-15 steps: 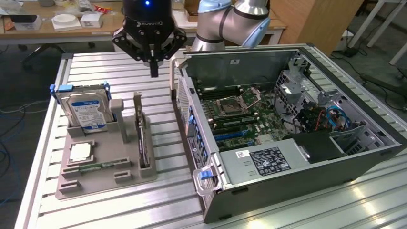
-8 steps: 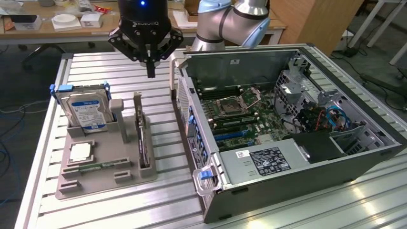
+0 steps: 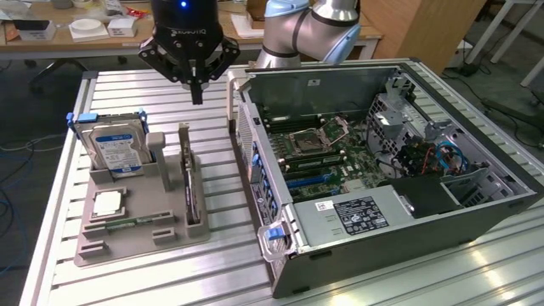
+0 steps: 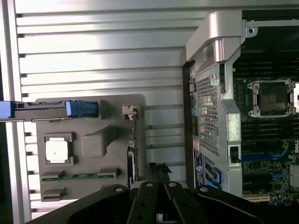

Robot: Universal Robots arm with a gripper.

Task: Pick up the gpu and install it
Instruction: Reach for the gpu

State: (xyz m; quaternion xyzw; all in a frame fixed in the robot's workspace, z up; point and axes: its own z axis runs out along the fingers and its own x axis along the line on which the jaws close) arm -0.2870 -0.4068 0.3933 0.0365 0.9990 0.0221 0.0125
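Observation:
The gpu [image 3: 188,177] stands on edge as a thin dark strip in a slot along the grey tray [image 3: 127,245], on the side nearest the computer case. My gripper [image 3: 197,95] hangs above the slatted table just beyond the tray's far end, higher than the card and apart from it. Its fingers are shut together with nothing between them. In the wrist view the gpu [image 4: 132,158] appears as a narrow dark line on the tray [image 4: 112,161], close beside my shut gripper [image 4: 159,175].
The open computer case [image 3: 476,236] lies at the exterior view's right, its motherboard [image 3: 319,150] with blue slots exposed. The tray also holds a hard drive [image 3: 114,150], a processor [image 3: 108,204] and a green memory stick [image 3: 132,223]. A cluttered desk stands behind.

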